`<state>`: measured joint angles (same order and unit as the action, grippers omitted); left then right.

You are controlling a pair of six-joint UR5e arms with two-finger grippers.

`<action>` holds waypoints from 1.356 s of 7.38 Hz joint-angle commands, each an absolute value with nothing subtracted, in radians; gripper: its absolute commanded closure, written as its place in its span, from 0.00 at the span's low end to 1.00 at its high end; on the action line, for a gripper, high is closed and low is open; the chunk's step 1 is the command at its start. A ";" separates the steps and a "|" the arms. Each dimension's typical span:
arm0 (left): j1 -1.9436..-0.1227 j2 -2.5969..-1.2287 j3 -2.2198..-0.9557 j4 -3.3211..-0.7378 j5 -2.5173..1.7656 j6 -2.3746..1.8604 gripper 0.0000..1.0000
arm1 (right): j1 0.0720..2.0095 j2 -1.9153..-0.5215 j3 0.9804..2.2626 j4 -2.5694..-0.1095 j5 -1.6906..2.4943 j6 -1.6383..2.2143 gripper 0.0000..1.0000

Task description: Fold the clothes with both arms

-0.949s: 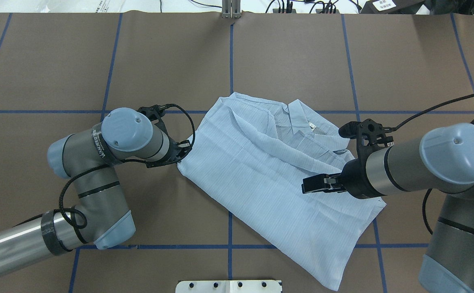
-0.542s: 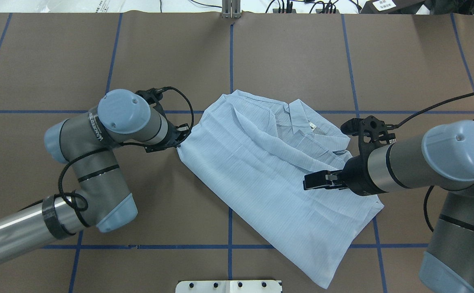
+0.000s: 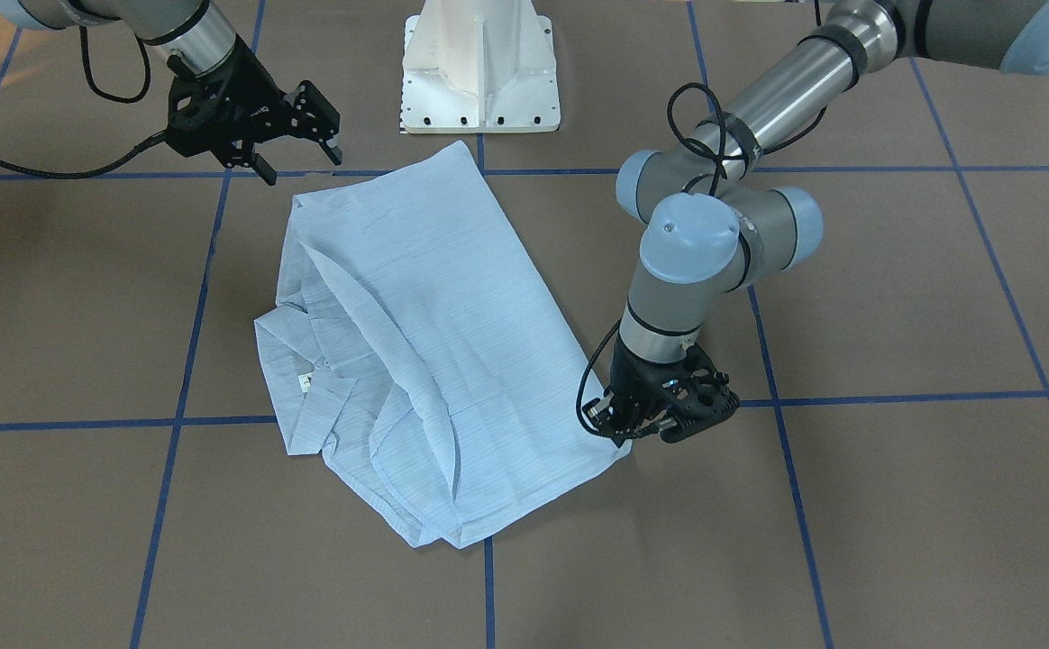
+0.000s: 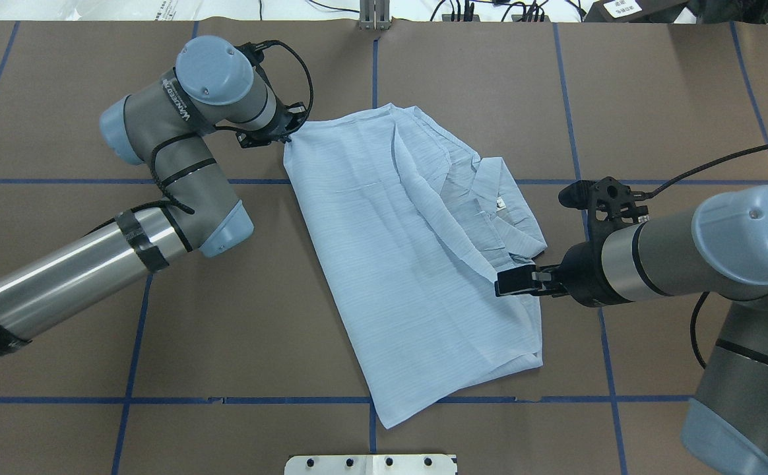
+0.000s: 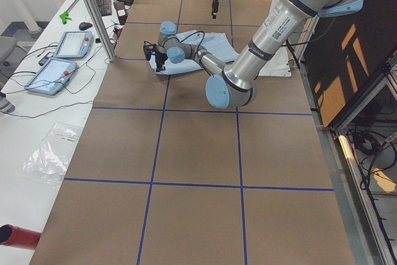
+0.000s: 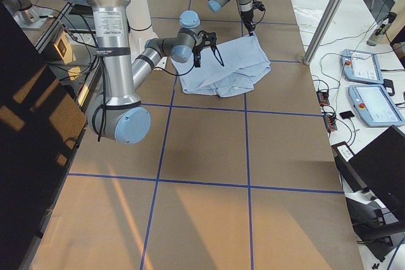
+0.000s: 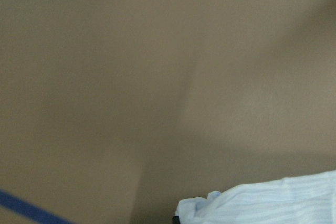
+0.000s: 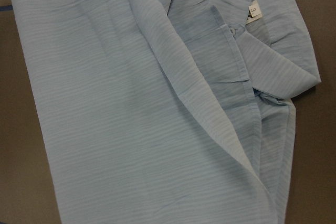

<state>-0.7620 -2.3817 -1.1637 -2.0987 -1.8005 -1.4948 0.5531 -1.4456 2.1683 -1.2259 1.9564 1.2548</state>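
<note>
While left gripper (image 4: 286,134) stays off worktop (image 4: 489,86) clamped on far left corner of light blue shirt (image 4: 397,264), shirt lies folded lengthwise, slanted across worktop, collar (image 4: 489,179) and white label (image 4: 501,204) showing; right gripper (image 3: 297,160), jaws apart, hovers above shirt's right edge

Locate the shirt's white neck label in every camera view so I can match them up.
Front-facing: neck label at lower left, near the left edge of the shirt.
Overhead: label right of centre, on the shirt's right side.
Exterior left: too small to tell.
Exterior right: too small to tell.
Left wrist: not in it.
Right wrist: label at top right.
Shared landmark: the shirt, visible in all six.
</note>
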 commanded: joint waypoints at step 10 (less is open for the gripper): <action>-0.819 -2.444 -0.999 -2.414 -1.802 -1.335 0.00 | 0.581 -1.286 1.939 -1.284 1.879 1.100 0.00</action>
